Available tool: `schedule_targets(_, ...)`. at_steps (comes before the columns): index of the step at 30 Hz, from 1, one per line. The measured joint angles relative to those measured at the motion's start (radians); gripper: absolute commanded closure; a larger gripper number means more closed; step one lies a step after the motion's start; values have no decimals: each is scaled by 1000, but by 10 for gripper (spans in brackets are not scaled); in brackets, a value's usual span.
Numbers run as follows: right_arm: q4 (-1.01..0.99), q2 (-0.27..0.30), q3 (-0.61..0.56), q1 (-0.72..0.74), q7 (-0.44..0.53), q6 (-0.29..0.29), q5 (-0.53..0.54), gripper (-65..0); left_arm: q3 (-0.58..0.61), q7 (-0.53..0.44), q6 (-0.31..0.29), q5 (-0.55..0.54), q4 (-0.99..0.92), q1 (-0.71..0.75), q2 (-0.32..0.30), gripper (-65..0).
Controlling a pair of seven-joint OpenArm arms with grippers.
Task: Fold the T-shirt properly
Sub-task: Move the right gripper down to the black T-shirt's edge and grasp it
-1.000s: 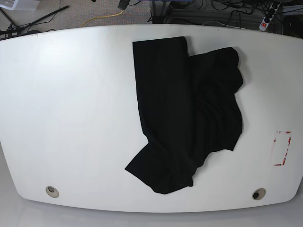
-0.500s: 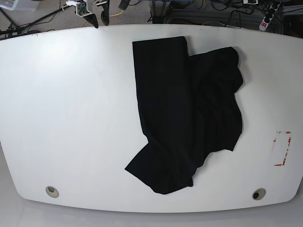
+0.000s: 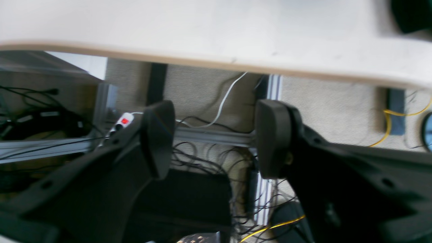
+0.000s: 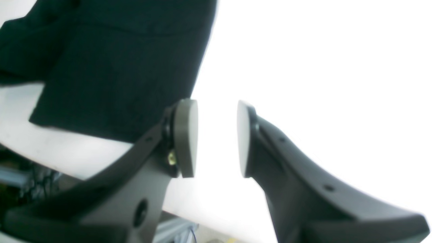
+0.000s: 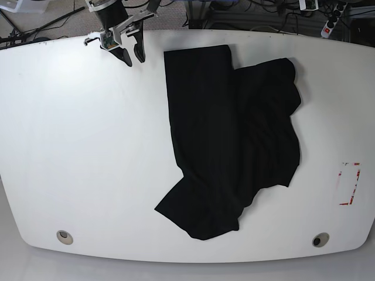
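The black T-shirt [image 5: 234, 140] lies crumpled and partly folded on the white table [image 5: 88, 146], right of centre; no print shows. My right gripper [image 5: 132, 57] is open and empty above the table's far edge, just left of the shirt's far left corner. In the right wrist view the gripper [image 4: 216, 138] has its jaws apart, with the shirt [image 4: 125, 60] to the upper left. My left gripper [image 3: 214, 138] is open and empty beyond the table's edge [image 3: 216, 64], over the floor. A corner of the shirt [image 3: 411, 13] shows at that view's top right.
A red-and-white tape mark [image 5: 350, 184] sits near the table's right edge. Two round holes [image 5: 64, 237] [image 5: 320, 240] lie near the front edge. Cables, metal frames and a power strip [image 3: 123, 121] lie on the floor behind the table.
My right arm has come in from the back left and now reaches over the table's far edge, close to the shirt's far left corner. The shirt has not moved.
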Motion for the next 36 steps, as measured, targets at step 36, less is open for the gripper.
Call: schedule_targets(36, -529, -64, -63, 1056, -854, 177, 293, -401, -222, 19, -3, 1, 2, -205, -3, -464)
